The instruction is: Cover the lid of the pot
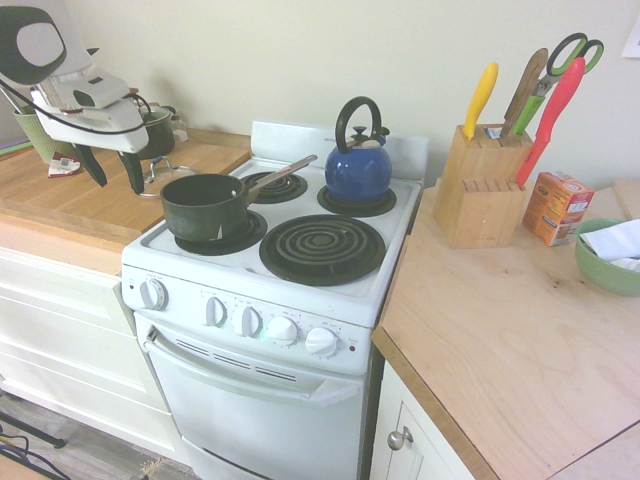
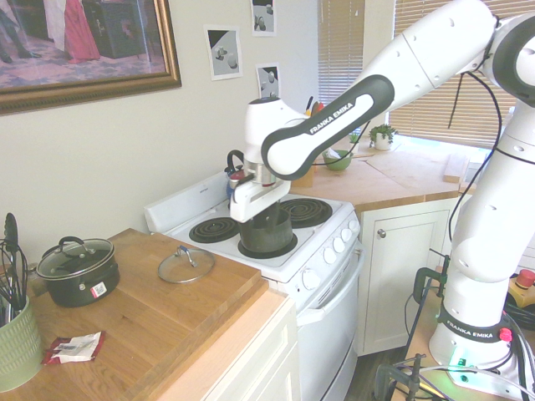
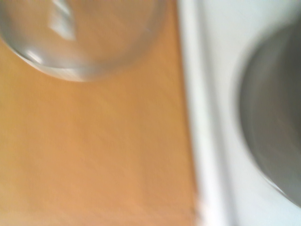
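Note:
The pot [image 1: 205, 205] is a dark green saucepan with a long silvery handle, standing uncovered on the stove's front left burner. The lid [image 2: 185, 265], clear glass with a silvery loop handle, lies flat on the wooden counter [image 2: 167, 317] beside the stove. In the first exterior view only the lid's edge [image 1: 160, 172] shows behind my fingers. My gripper [image 1: 112, 172] hangs open and empty above the counter's edge, between the pot and the lid. The blurred wrist view shows the lid [image 3: 80, 37], bare wood and the pot's rim [image 3: 277, 117].
A blue kettle [image 1: 358, 160] sits on the back right burner. A small dark two-handled lidded pot [image 2: 79, 269] and a green utensil holder [image 2: 17, 347] stand on the lid's counter. A knife block [image 1: 482, 185], an orange box [image 1: 556, 205] and a green bowl [image 1: 608, 255] occupy the other counter.

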Controlling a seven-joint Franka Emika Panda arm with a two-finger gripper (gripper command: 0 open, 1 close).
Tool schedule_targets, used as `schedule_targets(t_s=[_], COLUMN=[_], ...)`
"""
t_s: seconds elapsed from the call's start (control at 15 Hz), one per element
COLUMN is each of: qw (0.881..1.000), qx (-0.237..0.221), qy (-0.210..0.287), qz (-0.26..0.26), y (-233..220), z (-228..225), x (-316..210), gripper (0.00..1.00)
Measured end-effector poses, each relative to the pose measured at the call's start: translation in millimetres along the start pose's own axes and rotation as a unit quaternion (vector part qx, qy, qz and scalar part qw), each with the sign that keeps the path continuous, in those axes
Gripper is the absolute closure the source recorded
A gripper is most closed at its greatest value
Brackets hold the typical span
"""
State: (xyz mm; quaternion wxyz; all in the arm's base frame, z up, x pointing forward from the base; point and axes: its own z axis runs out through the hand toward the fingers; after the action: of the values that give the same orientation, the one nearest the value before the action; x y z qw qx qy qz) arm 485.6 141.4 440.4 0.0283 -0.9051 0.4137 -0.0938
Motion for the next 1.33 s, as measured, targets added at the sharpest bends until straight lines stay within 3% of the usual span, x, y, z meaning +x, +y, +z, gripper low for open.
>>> schedule_targets(t_s=[0.6, 1.27, 1.33], qw=[0.995, 0.992, 0.992], qx=[0.022, -0.038, -0.044], qy=[0.034, 0.035, 0.031], qz=[0.094, 0.112, 0.110], y=[-146, -175, -175], z=[46, 84, 85], x=[38, 67, 66], gripper=[0.00, 0.00, 1.00])
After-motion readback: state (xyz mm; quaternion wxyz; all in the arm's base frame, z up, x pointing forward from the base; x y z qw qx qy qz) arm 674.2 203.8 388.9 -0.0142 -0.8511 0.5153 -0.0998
